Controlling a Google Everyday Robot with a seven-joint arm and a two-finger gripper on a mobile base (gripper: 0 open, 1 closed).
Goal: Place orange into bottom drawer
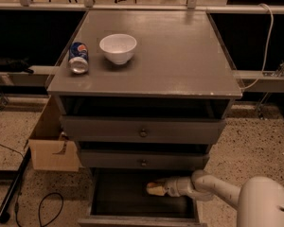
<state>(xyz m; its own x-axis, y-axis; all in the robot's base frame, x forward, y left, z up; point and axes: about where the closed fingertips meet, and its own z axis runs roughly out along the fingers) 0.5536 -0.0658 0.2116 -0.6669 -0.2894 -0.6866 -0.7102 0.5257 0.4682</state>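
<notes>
A: Nearest entry?
B: Bottom drawer (118, 198), listed as pulled open. The gripper (154, 189) is held low inside it, reached in from the right; whether it is apart or together cannot be told.
A: Orange?
B: Cannot be made out.
A: Farther?
B: Tabletop (180, 56): white bowl (118, 48); blue can (78, 57) laid just left.

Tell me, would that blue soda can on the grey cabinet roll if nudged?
Probably: the blue soda can lies on its side, so it could roll. Small, so likely light. The gripper sits down inside the open bottom drawer.
</notes>
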